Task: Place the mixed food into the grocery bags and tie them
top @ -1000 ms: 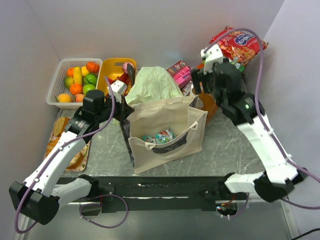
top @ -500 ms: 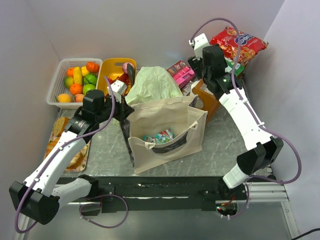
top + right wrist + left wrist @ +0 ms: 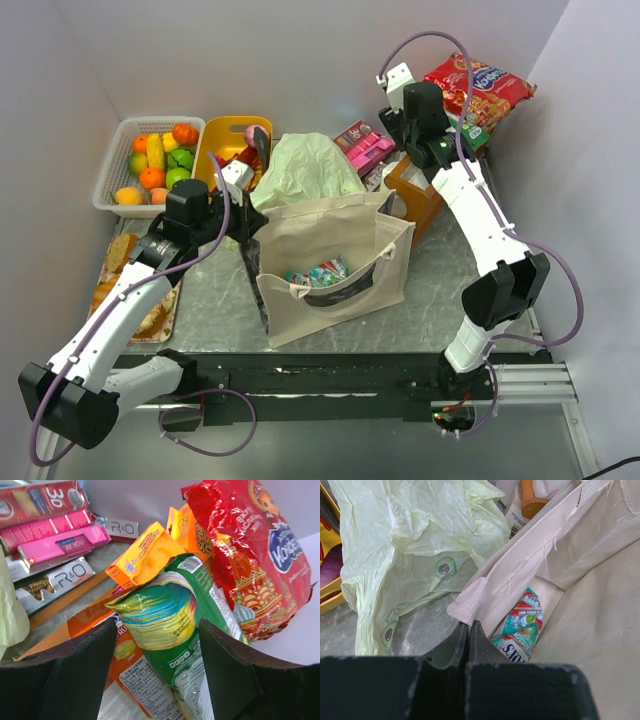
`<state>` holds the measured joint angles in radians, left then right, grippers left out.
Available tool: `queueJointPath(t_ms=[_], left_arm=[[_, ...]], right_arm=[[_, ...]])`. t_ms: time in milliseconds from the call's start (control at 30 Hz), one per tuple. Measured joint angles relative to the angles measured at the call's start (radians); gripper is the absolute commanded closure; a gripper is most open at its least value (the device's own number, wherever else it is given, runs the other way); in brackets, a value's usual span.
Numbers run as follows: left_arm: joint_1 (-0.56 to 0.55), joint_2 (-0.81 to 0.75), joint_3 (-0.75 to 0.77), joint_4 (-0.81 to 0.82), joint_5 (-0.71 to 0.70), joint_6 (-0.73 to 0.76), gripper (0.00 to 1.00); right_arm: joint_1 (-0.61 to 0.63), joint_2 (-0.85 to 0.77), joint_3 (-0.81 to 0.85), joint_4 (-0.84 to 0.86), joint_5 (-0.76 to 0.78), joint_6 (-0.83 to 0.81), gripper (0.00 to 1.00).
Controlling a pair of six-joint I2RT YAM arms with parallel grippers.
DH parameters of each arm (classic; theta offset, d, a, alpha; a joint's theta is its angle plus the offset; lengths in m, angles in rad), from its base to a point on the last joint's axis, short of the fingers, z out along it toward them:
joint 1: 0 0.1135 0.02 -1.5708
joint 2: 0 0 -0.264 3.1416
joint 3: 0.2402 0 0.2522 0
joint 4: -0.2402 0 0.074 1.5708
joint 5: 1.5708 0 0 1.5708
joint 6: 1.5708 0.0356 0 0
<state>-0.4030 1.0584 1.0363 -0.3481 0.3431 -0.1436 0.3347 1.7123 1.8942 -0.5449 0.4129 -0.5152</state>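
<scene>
Right gripper (image 3: 157,626) open wide, jaws either side of a green packet (image 3: 167,610) standing in a brown crate (image 3: 418,200). Left gripper (image 3: 468,626) pinched shut on the rim of the beige tote (image 3: 330,240), which holds teal packets (image 3: 318,272); a pale green bag (image 3: 305,165) lies behind it on a grey marbled table (image 3: 450,285) between white walls (image 3: 300,60).

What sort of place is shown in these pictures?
Probably a robot test bench staged for grocery packing: two white robot arms bolted at the edge of a small walled table, a white plastic basket of toy fruit, and a beige canvas tote holding snack packets.
</scene>
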Motion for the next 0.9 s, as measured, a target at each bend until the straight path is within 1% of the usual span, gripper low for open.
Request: queueJointPath(t_ms=[67, 100, 167, 233, 267, 300, 367, 400, 467, 500, 633, 733, 800, 900], left_arm=[[0.001, 0.0, 0.0, 0.0, 0.0, 0.0, 0.99], [0.001, 0.0, 0.0, 0.0, 0.0, 0.0, 0.99], [0.001, 0.0, 0.0, 0.0, 0.0, 0.0, 0.99], [0.001, 0.0, 0.0, 0.0, 0.0, 0.0, 0.99], [0.001, 0.0, 0.0, 0.0, 0.0, 0.0, 0.99], [0.001, 0.0, 0.0, 0.0, 0.0, 0.0, 0.99], [0.001, 0.0, 0.0, 0.0, 0.0, 0.0, 0.99], [0.001, 0.0, 0.0, 0.0, 0.0, 0.0, 0.99], [0.001, 0.0, 0.0, 0.0, 0.0, 0.0, 0.99], [0.001, 0.0, 0.0, 0.0, 0.0, 0.0, 0.99], [0.001, 0.0, 0.0, 0.0, 0.001, 0.0, 0.99], [0.001, 0.0, 0.0, 0.001, 0.003, -0.001, 0.99], [0.002, 0.0, 0.0, 0.003, 0.006, -0.001, 0.99], [0.006, 0.0, 0.0, 0.004, 0.01, -0.001, 0.99]], right_arm=[[-0.004, 0.008, 0.004, -0.008, -0.004, 0.0, 0.31], [-0.005, 0.011, 0.006, -0.011, -0.006, 0.0, 0.36], [-0.008, 0.012, 0.01, -0.016, -0.009, 0.001, 0.41], [-0.011, 0.011, 0.01, -0.015, -0.011, 0.0, 0.5], [-0.013, 0.011, 0.01, -0.013, -0.01, -0.003, 0.55], [-0.013, 0.011, 0.01, -0.01, -0.01, -0.009, 0.68], [-0.014, 0.011, 0.01, -0.002, -0.005, -0.028, 0.77], [-0.015, 0.011, 0.01, 0.006, -0.002, -0.033, 0.86], [-0.017, 0.011, 0.01, 0.018, 0.003, -0.05, 0.93], [-0.017, 0.011, 0.01, 0.022, 0.006, -0.055, 1.0], [-0.011, 0.003, 0.012, 0.026, 0.016, -0.07, 1.0], [0.045, -0.043, -0.006, 0.047, 0.074, -0.116, 1.0], [0.151, -0.117, -0.068, 0.113, 0.137, -0.166, 1.0], [0.304, -0.193, -0.074, 0.118, 0.149, -0.164, 1.0]])
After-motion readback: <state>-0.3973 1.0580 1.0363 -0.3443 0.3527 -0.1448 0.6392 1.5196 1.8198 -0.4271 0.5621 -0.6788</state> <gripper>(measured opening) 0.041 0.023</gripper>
